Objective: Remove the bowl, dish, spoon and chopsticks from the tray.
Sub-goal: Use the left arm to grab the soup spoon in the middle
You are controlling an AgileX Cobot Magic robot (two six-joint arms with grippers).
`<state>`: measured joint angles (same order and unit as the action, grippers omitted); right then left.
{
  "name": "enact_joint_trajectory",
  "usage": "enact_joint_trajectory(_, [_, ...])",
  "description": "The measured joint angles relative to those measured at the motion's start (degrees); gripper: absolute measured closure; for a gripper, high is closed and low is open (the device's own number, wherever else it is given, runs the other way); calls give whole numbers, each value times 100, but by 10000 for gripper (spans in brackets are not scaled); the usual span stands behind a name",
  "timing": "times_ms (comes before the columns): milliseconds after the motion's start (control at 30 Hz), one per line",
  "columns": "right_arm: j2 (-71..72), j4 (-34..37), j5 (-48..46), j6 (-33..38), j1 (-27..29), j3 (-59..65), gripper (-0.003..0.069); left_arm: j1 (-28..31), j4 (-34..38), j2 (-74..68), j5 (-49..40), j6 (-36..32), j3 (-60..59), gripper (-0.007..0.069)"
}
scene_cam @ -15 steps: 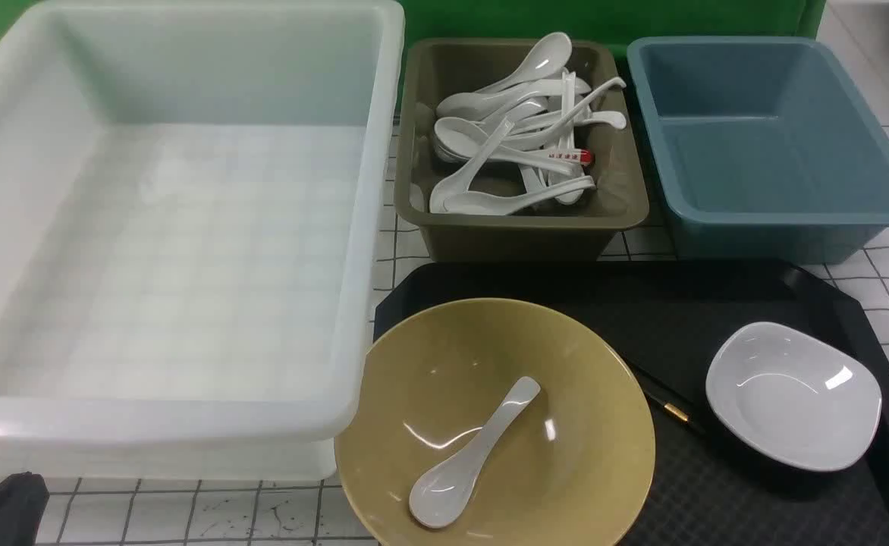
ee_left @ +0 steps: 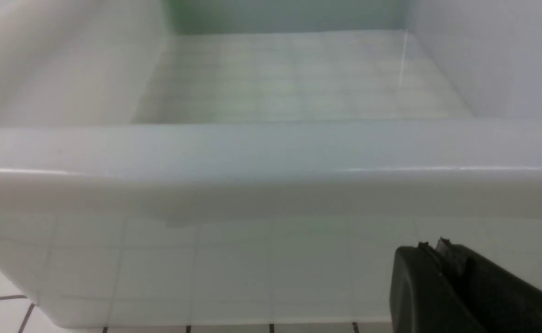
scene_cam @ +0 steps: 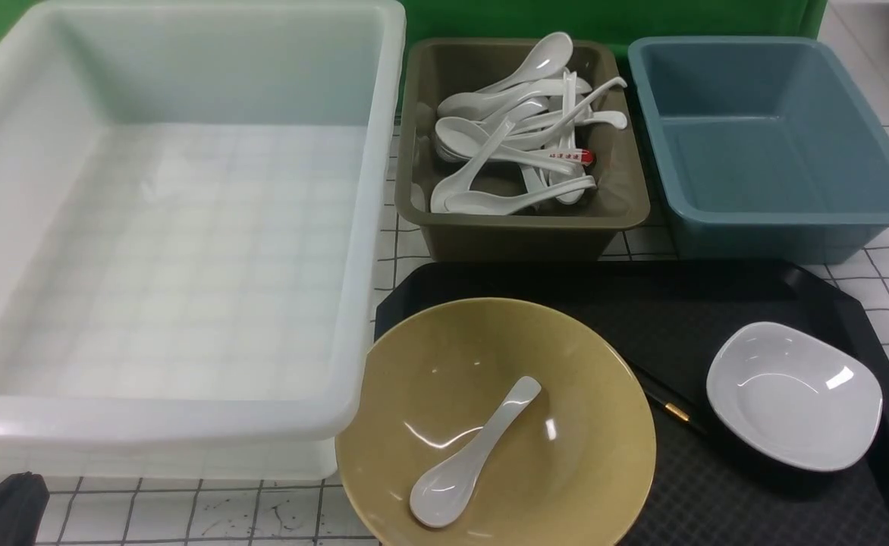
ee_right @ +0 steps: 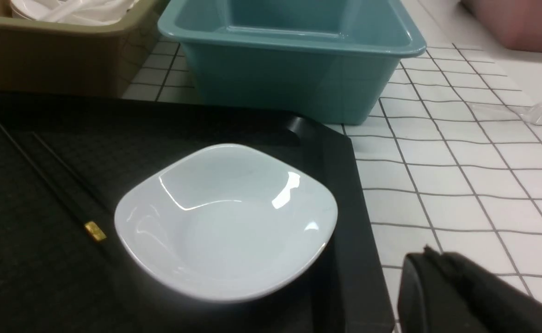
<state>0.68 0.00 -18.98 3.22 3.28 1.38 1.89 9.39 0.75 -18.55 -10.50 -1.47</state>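
The black tray (scene_cam: pixel 717 303) lies at the front right. On its left part stands the mustard-yellow bowl (scene_cam: pixel 581 470), overhanging the tray's near-left edge, with the white spoon (scene_cam: pixel 469 459) lying inside it. The small white dish (scene_cam: pixel 793 396) (ee_right: pixel 227 219) rests on the tray's right part. Between bowl and dish lie the black chopsticks (scene_cam: pixel 668 406) (ee_right: pixel 63 194), partly hidden under the bowl. My left gripper (scene_cam: pixel 1 512) (ee_left: pixel 430 247) is shut and empty, low in front of the white tub's near wall. My right gripper (ee_right: pixel 430 254) is shut and empty, over the tiles just right of the tray.
A big translucent white tub (scene_cam: pixel 171 227) (ee_left: pixel 271 162) fills the left. An olive tub (scene_cam: pixel 520 220) with several white spoons stands behind the tray. A blue tub (scene_cam: pixel 771 129) (ee_right: pixel 298 60) stands at the back right. White tiled tabletop (scene_cam: pixel 186 516) lies all round.
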Motion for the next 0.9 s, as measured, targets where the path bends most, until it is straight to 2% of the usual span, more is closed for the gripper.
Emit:
enact_joint_trajectory(600, [0, 0, 34, 15, 0, 0, 587, 0, 0, 0, 9, 5, 0, 631])
enact_joint_trajectory(900, [0, 0, 810, 15, 0, 17, 580, 0, 0, 0, 383, 0, -5, 631])
